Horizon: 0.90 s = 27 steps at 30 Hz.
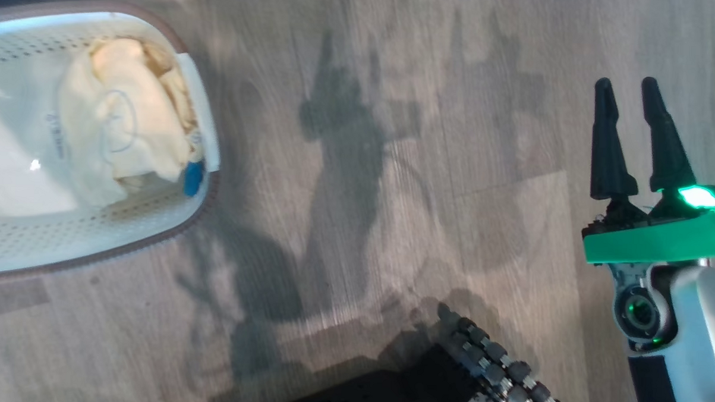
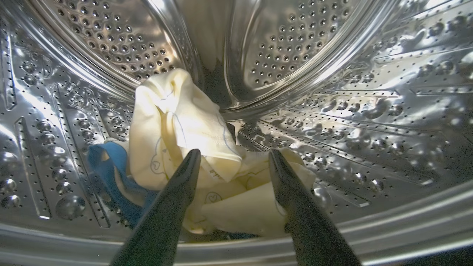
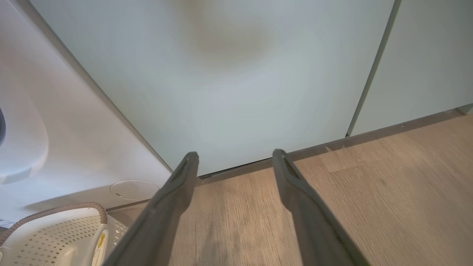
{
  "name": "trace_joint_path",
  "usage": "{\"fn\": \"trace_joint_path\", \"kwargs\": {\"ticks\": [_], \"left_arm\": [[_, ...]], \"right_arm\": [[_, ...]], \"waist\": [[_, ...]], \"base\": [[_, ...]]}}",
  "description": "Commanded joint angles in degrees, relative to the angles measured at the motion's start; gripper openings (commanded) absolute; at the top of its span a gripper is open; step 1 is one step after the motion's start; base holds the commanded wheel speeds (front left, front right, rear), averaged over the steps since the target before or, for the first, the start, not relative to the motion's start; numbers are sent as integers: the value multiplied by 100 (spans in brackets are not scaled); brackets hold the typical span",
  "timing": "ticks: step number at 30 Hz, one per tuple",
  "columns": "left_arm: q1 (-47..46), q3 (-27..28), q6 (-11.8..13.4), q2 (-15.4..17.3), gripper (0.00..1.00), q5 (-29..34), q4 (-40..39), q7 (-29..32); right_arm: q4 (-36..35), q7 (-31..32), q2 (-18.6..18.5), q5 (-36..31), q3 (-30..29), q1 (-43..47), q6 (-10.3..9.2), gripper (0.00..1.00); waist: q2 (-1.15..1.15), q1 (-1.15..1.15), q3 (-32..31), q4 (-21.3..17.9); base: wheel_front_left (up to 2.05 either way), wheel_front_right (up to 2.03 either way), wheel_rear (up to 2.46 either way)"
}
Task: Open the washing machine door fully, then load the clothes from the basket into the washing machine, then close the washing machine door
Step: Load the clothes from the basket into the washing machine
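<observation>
- Wood-look floor [image 1: 397,77] out front, shiny steel all round the wrist cam; left gripper [image 2: 234,152] is inside the washing machine [image 2: 332,111], fingers spread wide, pinching nothing;
- pale-yellow clothes [image 2: 177,122] lie heaped on the drum bottom just past its tips;
- right gripper [image 1: 626,84] hangs over bare floor, also spread, empty;
- basket [image 1: 10,254] at the left holds another yellow bundle [image 1: 122,115];
- my read: opening's done, loading partway; that bundle and closing the washing machine door are left

pale-yellow clothes [image 2: 192,125] crumpled in washing machine [image 2: 369,111] drum; more bunched in white basket [image 1: 35,237]
</observation>
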Motion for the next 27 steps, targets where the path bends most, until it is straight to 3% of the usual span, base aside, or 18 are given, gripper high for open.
{"fn": "trace_joint_path", "kwargs": {"ticks": [1, 8, 16, 27], "left_arm": [[173, 135, 25, 131, 100, -91, -232, -117], [838, 180, 104, -15, 100, -299, -605, -365], [2044, 325, 380, -97, 100, -635, -1477, -633], [4102, 594, 1139, 38, 100, -886, -3382, -1055]], "right_arm": [[-186, -38, -125, -75, -24, 186, -16, 100], [-230, -38, -233, -183, -213, 308, -16, 100], [-255, -38, -417, -333, -378, 493, -16, 100], [-344, -38, -593, -501, -655, 834, -16, 100]], "waist": [[0, 0, -179, 183], [0, 0, -484, 485], [0, 0, -966, 817], [0, 0, -1547, 1235]], "base": [[0, 0, 0], [0, 0, 0], [0, 0, 0], [0, 0, 0]]}}
